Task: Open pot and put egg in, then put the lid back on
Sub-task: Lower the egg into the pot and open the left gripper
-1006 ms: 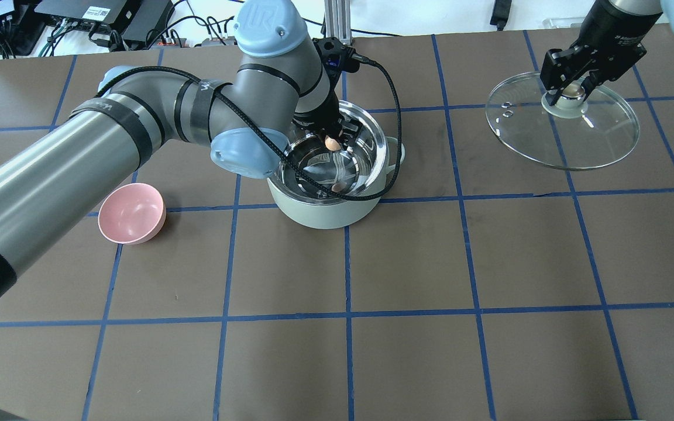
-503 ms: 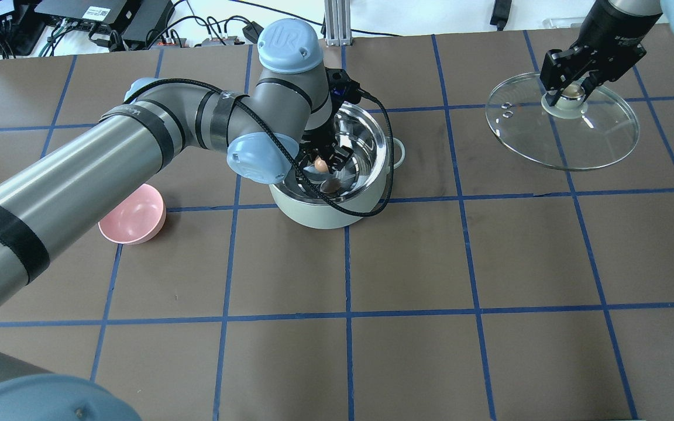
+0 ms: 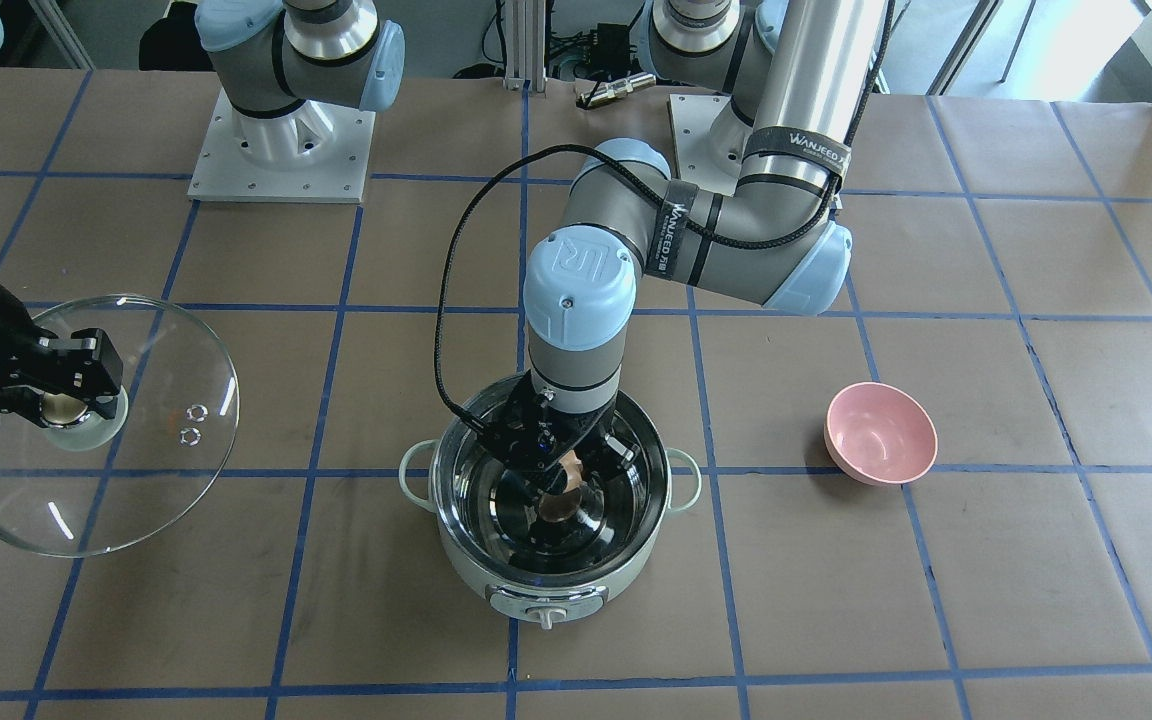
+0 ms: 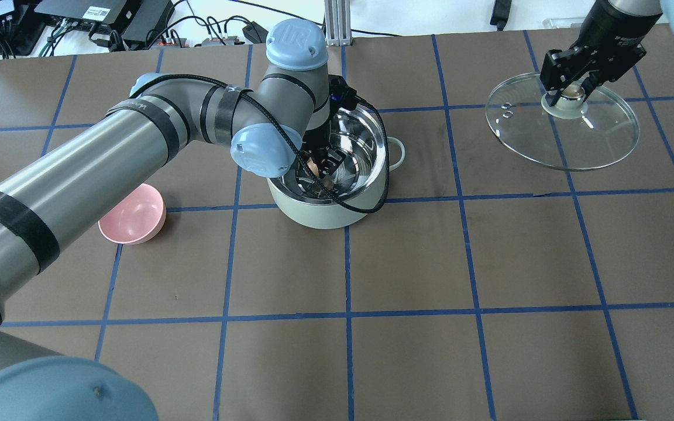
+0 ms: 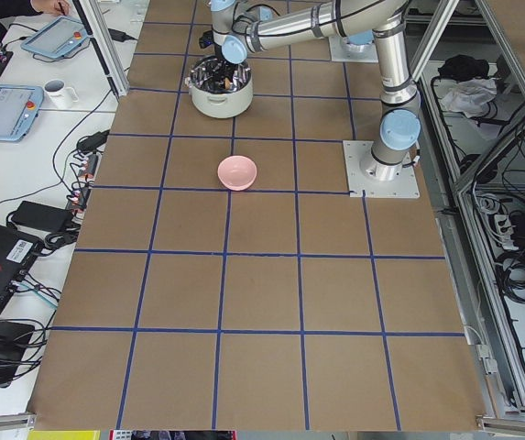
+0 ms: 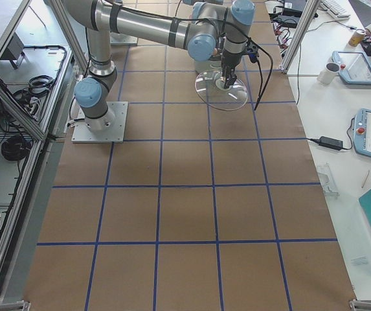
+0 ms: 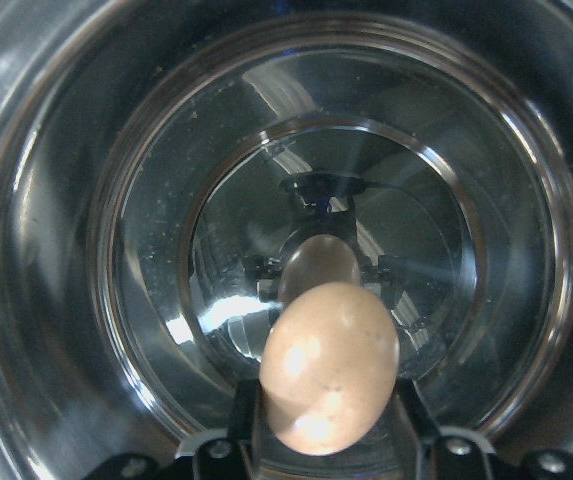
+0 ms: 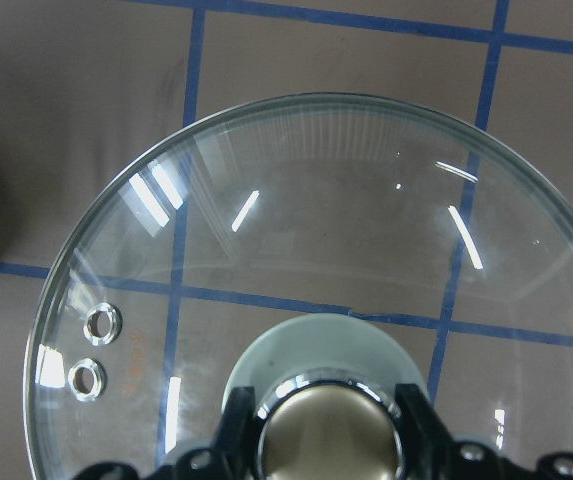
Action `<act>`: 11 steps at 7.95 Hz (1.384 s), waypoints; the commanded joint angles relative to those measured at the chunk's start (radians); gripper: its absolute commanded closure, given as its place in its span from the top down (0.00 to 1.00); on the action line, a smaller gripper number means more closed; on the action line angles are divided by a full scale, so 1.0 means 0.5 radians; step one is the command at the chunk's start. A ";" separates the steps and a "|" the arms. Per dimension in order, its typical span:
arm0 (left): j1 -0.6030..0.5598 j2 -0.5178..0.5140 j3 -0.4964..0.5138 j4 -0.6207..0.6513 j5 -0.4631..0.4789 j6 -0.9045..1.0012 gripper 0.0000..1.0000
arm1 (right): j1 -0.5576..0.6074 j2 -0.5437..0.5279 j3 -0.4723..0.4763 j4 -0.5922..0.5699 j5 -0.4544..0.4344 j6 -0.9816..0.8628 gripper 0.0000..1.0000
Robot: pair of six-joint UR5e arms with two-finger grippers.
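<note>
Clenches a smooth pale-tan egg (image 7: 329,365) in left gripper (image 3: 564,470) inside mirror-bright pot (image 4: 325,217), clamps clear glass lid (image 8: 346,230) in right gripper (image 4: 570,90).

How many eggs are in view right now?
1. The egg is held in the left gripper, inside the pot. The darker oval behind it in the left wrist view is its reflection in the steel floor. The pink bowl holds none.
</note>
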 commanded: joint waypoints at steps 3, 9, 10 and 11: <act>0.000 -0.047 0.017 0.036 -0.053 0.082 0.01 | 0.000 -0.002 0.000 0.000 0.000 0.002 0.00; 0.000 0.026 0.017 0.036 -0.059 0.098 1.00 | 0.000 -0.002 0.000 0.003 0.000 0.011 0.00; 0.000 0.106 0.017 -0.016 -0.071 0.086 1.00 | 0.000 -0.002 0.000 0.003 0.000 0.011 0.00; 0.000 0.204 0.023 -0.111 -0.132 0.037 1.00 | 0.000 -0.002 0.000 0.000 0.000 0.017 0.00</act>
